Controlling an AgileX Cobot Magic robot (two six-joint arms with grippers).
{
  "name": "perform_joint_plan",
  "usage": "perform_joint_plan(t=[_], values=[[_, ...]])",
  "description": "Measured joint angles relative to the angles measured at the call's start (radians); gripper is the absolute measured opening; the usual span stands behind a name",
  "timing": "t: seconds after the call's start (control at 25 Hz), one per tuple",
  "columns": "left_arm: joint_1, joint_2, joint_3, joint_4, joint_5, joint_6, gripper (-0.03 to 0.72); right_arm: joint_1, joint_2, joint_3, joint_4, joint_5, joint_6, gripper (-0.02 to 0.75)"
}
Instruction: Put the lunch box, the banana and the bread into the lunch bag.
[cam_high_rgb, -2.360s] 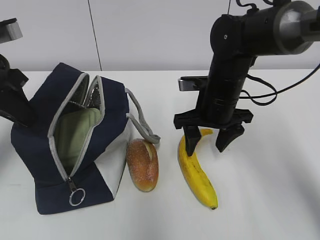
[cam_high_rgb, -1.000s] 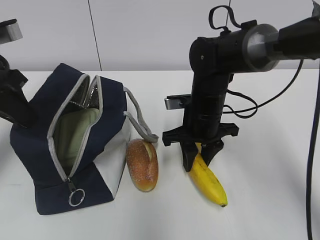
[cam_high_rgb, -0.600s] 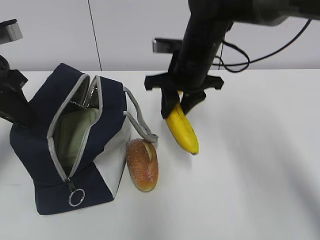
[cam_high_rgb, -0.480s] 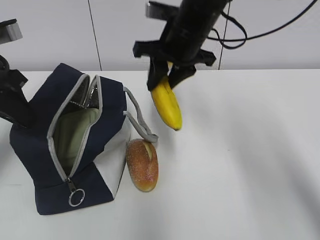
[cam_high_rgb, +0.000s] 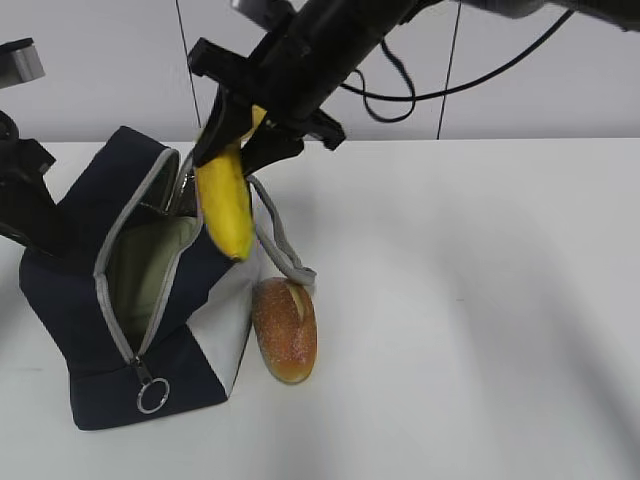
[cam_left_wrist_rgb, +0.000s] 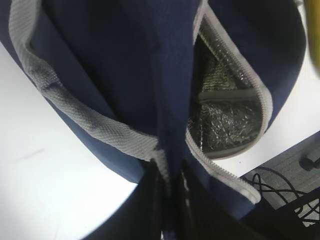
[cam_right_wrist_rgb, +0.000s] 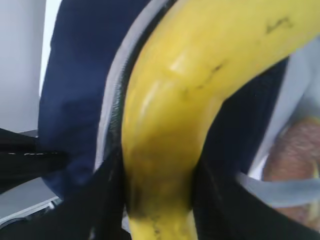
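The navy lunch bag (cam_high_rgb: 70, 290) stands at the left with its zipper open. The sage-green lid of the lunch box (cam_high_rgb: 150, 265) shows inside it. My right gripper (cam_high_rgb: 240, 135) is shut on the banana (cam_high_rgb: 225, 200), which hangs tip down over the bag's opening. In the right wrist view the banana (cam_right_wrist_rgb: 170, 115) fills the space between my fingers (cam_right_wrist_rgb: 107, 200), with the bag (cam_right_wrist_rgb: 75, 90) below. The bread (cam_high_rgb: 285, 330) lies on the table against the bag's white side. My left gripper (cam_left_wrist_rgb: 170, 175) is shut on the bag's rim (cam_left_wrist_rgb: 165, 125) at its far left end.
A grey webbing handle (cam_high_rgb: 280, 240) droops from the bag to the bread. A metal ring pull (cam_high_rgb: 154, 393) hangs at the bag's front corner. The bag's silver lining (cam_left_wrist_rgb: 225, 125) shows in the left wrist view. White table (cam_high_rgb: 480, 320) stretches to the right.
My right gripper closed on the banana, lifted it off the table and carried it up and left to above the bag's opening. The left arm, bag and bread have not moved.
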Motion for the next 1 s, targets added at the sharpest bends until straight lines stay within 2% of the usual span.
perform_joint_plan(t=[0.2, 0.32, 0.64, 1.0], values=[[0.0, 0.0, 0.0, 0.0, 0.0, -0.002, 0.011, 0.034, 0.042, 0.0, 0.152, -0.062, -0.052, 0.28], [0.0, 0.0, 0.0, 0.0, 0.0, -0.002, 0.011, 0.041, 0.05, 0.0, 0.195, -0.093, -0.063, 0.28], [0.0, 0.0, 0.0, 0.0, 0.0, -0.002, 0.011, 0.043, 0.124, 0.0, 0.234, -0.134, -0.074, 0.28], [0.0, 0.0, 0.0, 0.002, 0.0, -0.002, 0.013, 0.095, 0.176, 0.0, 0.184, -0.14, -0.074, 0.28]])
